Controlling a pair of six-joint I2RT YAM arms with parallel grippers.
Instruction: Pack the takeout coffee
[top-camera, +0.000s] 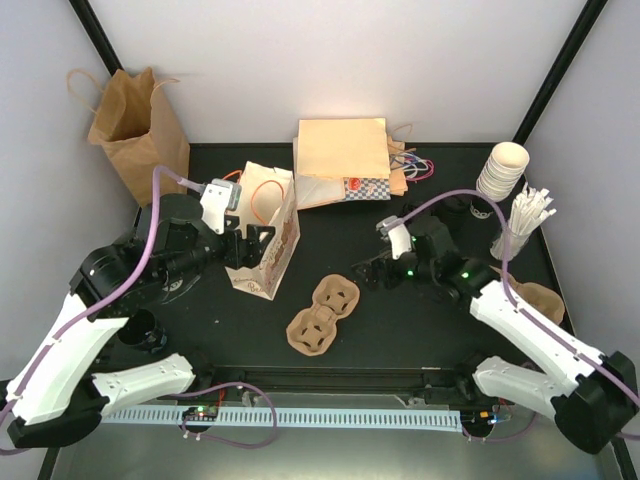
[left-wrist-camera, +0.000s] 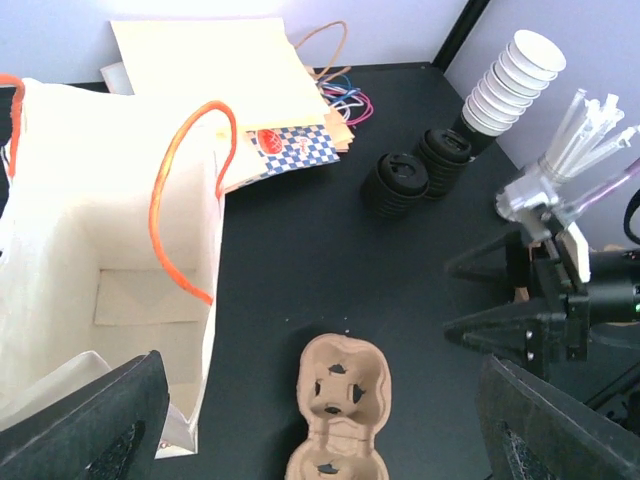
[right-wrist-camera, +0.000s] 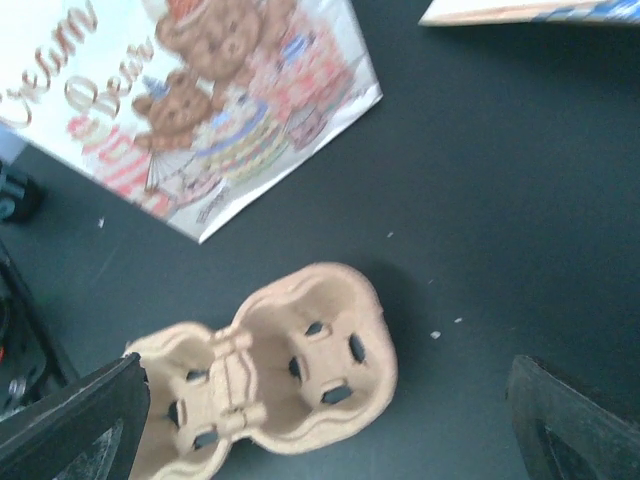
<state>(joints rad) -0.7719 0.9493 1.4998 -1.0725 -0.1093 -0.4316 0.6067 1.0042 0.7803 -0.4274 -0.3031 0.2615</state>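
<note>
Overhead, counter (top-camera: 430, 330): black, with both arms reaching in from the near edge.
Overhead, white bag (top-camera: 268, 232): stands upright left of centre, mouth open, orange handles up.
Overhead, left end effector (top-camera: 248, 243): at the near left side of the white bag.
Overhead, cup carrier (top-camera: 325, 315): tan pulp, lies flat in the middle, just right of the white bag.
Overhead, right end effector (top-camera: 370, 272): low over the counter, just right of the cup carrier.
Overhead, far side: brown paper bag (top-camera: 135, 125) at the left corner, flat bags (top-camera: 342, 160) in the middle, stacked cups (top-camera: 503, 168) and straws (top-camera: 527, 213) at the right.
Left wrist, left end effector: fingers spread wide with nothing gripped; the white bag's near corner shows below them.
Left wrist, white bag inside: only its paper bottom shows.
Left wrist, black lids (left-wrist-camera: 395, 182): two stacks near the stacked cups.
Left wrist, right end effector: both fingers point at the carrier, well apart.
Right wrist, right end effector: jaws wide open and holding nothing, with the cup carrier on the counter below.
Takeout coffee: I cannot make it out in any view, so I cannot tell where it is.
</note>
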